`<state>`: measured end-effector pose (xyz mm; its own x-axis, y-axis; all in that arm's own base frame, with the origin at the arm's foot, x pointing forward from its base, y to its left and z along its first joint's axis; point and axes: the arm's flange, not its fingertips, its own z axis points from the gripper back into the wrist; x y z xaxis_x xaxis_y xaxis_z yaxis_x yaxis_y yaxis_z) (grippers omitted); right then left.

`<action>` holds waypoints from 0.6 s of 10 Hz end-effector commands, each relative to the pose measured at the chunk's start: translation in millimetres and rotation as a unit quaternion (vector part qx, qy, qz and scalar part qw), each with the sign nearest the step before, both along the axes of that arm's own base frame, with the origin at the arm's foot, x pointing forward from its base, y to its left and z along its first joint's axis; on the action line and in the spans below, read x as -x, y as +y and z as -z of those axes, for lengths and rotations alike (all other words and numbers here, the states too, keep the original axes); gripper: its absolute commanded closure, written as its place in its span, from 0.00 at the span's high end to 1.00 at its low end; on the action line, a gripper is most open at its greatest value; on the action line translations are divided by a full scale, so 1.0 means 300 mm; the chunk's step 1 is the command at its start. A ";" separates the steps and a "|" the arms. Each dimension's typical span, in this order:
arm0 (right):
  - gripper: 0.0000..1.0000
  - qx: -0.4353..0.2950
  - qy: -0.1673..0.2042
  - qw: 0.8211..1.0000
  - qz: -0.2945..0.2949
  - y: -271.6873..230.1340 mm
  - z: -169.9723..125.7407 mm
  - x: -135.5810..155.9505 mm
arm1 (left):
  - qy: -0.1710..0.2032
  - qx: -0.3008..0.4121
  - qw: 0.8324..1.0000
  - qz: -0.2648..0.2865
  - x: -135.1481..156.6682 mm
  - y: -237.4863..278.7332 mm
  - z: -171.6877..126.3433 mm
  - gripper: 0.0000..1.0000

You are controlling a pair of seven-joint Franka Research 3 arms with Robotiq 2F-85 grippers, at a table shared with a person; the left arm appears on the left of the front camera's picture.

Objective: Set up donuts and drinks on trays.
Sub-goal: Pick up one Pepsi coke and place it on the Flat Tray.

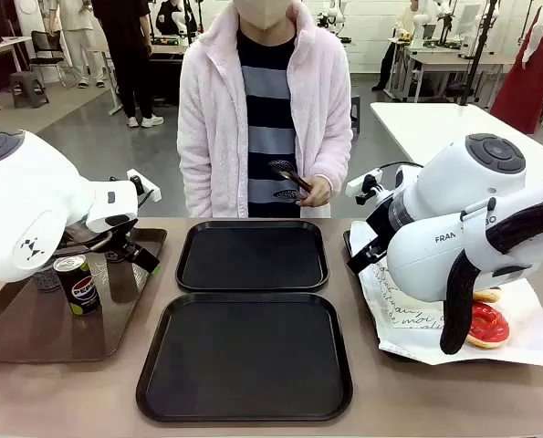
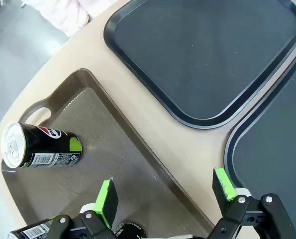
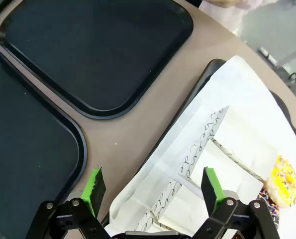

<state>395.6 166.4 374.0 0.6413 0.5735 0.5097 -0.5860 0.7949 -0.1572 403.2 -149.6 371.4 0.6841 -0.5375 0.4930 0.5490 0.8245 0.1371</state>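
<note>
While both black trays lie bare, the front view gives the far tray (image 1: 253, 255) as anchor. The near tray (image 1: 245, 358) sits just on the robot's side of it. The brown tray (image 1: 34, 333) to its left holds the Pepsi can (image 1: 78, 285) upright. To its right, a red-iced donut (image 1: 486, 325) rests on white paper (image 1: 403, 319). Behind the far tray stands a person, one hand (image 1: 318, 190) holding tongs (image 1: 287, 172).

From the left wrist, the left gripper (image 2: 165, 191) hangs over the brown tray (image 2: 103, 144) near its rim on the far tray's (image 2: 202, 59) side, jaws spread wide and empty. The Pepsi can (image 2: 38, 147) stands apart from the pads. An off-centre pinch would likely tip so slim a can.

From the right wrist, the right gripper (image 3: 152, 185) hovers over the white paper (image 3: 227, 124) beside the far tray (image 3: 98, 50), jaws likewise released, holding nothing. A sprinkled yellow donut (image 3: 281, 181) lies just past one pad. Closing here would catch only air, and a hard squeeze on a donut would probably mar the icing.

The tabletop (image 1: 70, 392) around the far tray is smooth and tan. Beyond it, the room has a grey floor (image 1: 116, 141) and other tables.
</note>
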 end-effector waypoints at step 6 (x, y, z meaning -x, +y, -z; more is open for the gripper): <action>1.00 0.000 0.000 1.000 0.000 0.000 0.000 0.000 | 0.000 0.000 1.000 0.000 0.000 0.000 0.000 1.00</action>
<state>395.6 166.3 374.0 0.6415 0.5733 0.5097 -0.5858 0.7951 -0.1572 403.1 -149.8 371.4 0.6839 -0.5378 0.4930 0.5493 0.8243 0.1371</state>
